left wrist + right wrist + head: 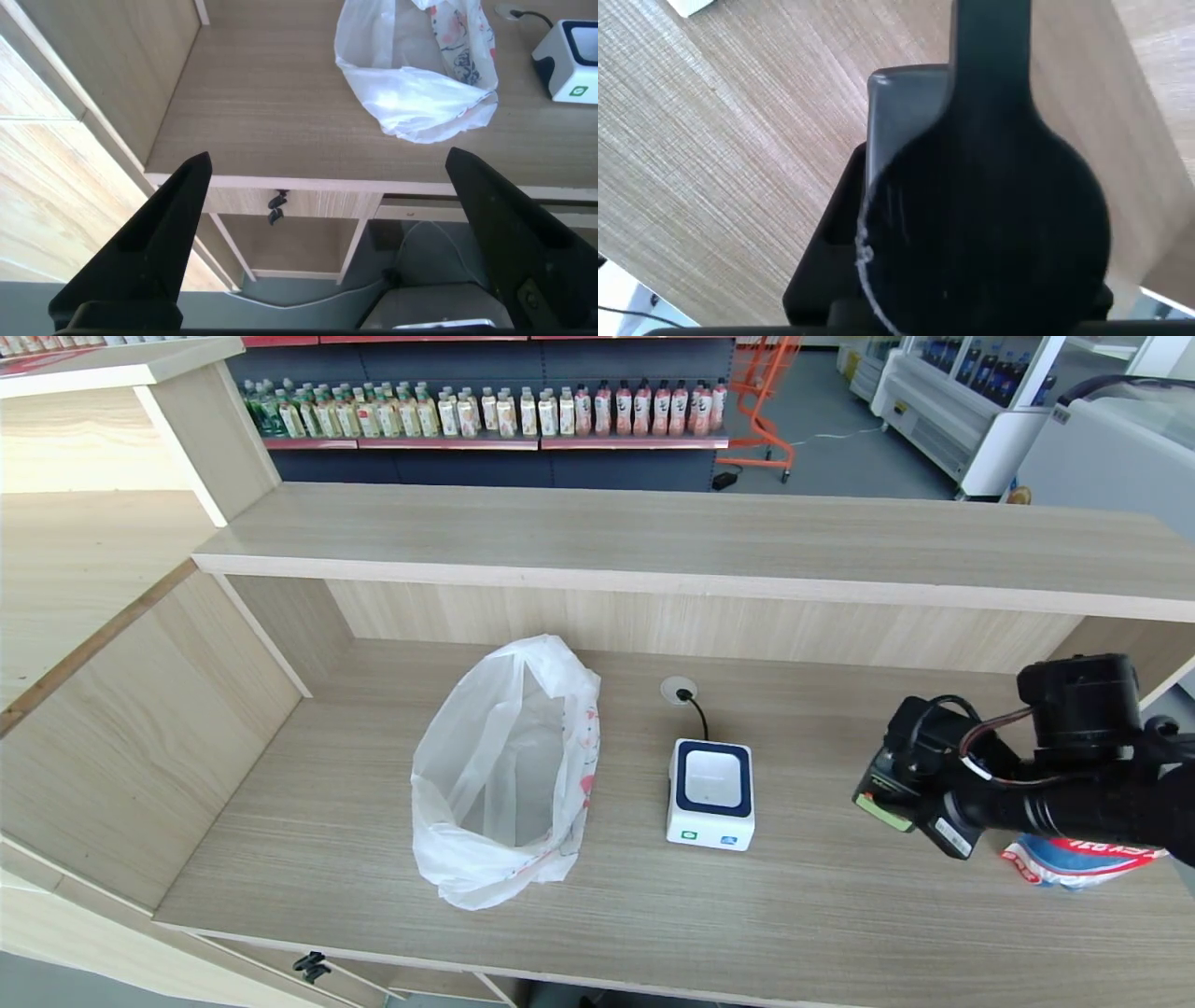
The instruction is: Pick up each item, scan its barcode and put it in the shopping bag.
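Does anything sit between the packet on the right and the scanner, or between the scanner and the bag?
Nothing visible does, but the right gripper is over the counter between the packet and the scanner. Only bare counter lies between the scanner and the shopping bag, which lies open.

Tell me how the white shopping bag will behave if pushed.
The shopping bag is probably floppy: its thin film sags in wrinkles. It looks empty and light, so a push would likely slide or crumple it on the counter.
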Motion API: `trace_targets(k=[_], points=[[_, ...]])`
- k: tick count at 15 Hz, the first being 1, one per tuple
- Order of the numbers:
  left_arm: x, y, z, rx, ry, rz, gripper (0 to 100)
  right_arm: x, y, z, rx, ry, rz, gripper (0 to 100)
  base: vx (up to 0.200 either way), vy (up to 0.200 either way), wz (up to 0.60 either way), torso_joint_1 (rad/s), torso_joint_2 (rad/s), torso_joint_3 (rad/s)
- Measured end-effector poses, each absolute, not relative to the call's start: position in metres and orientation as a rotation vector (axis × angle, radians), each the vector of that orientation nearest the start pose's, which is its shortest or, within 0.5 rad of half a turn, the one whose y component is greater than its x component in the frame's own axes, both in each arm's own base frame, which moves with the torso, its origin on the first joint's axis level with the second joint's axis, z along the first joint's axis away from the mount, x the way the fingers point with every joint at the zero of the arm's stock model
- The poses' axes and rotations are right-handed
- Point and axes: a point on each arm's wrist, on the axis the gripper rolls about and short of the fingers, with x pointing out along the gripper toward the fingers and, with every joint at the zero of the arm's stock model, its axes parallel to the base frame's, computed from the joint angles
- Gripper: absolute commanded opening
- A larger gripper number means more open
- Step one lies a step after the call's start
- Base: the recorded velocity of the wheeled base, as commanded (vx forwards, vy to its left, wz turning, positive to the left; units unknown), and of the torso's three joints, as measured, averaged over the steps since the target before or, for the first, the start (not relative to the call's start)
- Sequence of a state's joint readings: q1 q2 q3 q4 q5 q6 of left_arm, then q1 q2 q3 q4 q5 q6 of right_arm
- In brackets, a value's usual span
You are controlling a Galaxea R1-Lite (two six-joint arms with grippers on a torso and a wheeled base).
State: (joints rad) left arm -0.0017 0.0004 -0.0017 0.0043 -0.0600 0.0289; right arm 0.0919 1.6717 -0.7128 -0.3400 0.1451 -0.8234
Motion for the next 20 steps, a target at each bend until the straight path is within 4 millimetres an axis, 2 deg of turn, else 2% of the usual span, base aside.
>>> trace_targets(k=[3,6,8,10,12,14,16,17,20], points=[[-0.023,-0.001,0.075,0.029,0.003,-0.062,100,0.228,0.012,0.163,-0.889,0.345,0.383,0,0.0,0.0,0.0,0.0,0.0,0.0],[-0.023,-0.001,0.075,0.029,0.003,-0.062,100,0.189,0.009,0.17,-1.272,0.073,0.452,0,0.0,0.0,0.0,0.0,0.0,0.0],[-0.023,-0.001,0.075,0.029,0.003,-0.062,100,0.176,0.013,0.171,-1.536,-0.176,0.595,0,0.0,0.0,0.0,0.0,0.0,0.0],[-0.023,-0.001,0.075,0.029,0.003,-0.062,100,0.168,0.015,0.169,-1.871,-0.442,0.688,0,0.0,0.0,0.0,0.0,0.0,0.0],[-0.023,-0.001,0.075,0.029,0.003,-0.062,100,0.163,0.021,0.164,-2.072,-0.737,0.766,0,0.0,0.0,0.0,0.0,0.0,0.0],[-0.023,-0.001,0.076,0.029,0.002,-0.062,100,0.159,0.041,0.16,-2.149,-1.07,0.829,0,0.0,0.0,0.0,0.0,0.0,0.0],[-0.023,-0.001,0.075,0.029,0.003,-0.062,100,0.157,0.064,0.156,-2.123,-1.411,0.873,0,0.0,0.0,0.0,0.0,0.0,0.0],[-0.023,-0.001,0.075,0.029,0.003,-0.062,100,0.158,0.074,0.152,-2.075,-1.497,0.915,0,0.0,0.0,0.0,0.0,0.0,0.0],[-0.023,-0.001,0.075,0.029,0.003,-0.062,100,0.162,0.091,0.144,-1.995,-1.593,0.995,0,0.0,0.0,0.0,0.0,0.0,0.0]])
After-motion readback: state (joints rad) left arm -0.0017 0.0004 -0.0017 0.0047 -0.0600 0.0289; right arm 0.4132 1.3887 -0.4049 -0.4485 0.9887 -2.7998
